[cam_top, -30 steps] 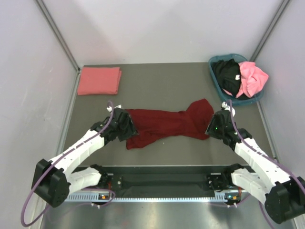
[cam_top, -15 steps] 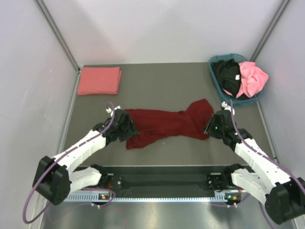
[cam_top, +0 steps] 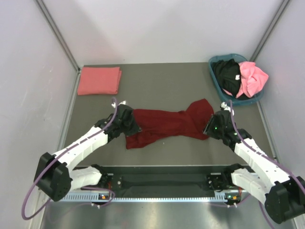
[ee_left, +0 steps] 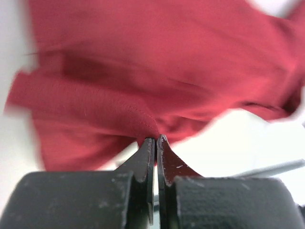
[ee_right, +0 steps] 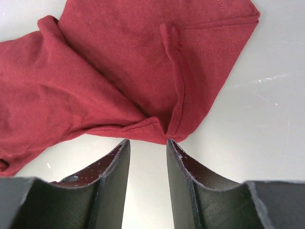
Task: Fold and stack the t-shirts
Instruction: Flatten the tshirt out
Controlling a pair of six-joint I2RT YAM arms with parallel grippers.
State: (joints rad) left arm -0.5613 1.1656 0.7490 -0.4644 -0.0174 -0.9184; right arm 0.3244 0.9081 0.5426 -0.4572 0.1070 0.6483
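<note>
Top external, maroon t-shirt (cam_top: 167, 124): bunched lengthwise mid-worktop (cam_top: 162, 88), not yet folded.
left gripper (ee_left: 156, 140): pinched on its left hem.
right gripper (ee_right: 147, 145): jaws apart, just short of its right edge.
done: salmon t-shirt (cam_top: 99, 80) folded, far left.
pending: black t-shirt (cam_top: 228, 75) and pink t-shirt (cam_top: 251, 78) in basket (cam_top: 213, 76), far right.
obstructions: none seen.

Left arm (cam_top: 83, 145) & right arm (cam_top: 257, 157): white shells, black joints, purple cable (cam_top: 23, 210) trailing back from each wrist. Fingers (ee_right: 114, 176) matte black, pale scuffs inside. Green LED (cam_top: 215, 128) behind right fingers.
</note>
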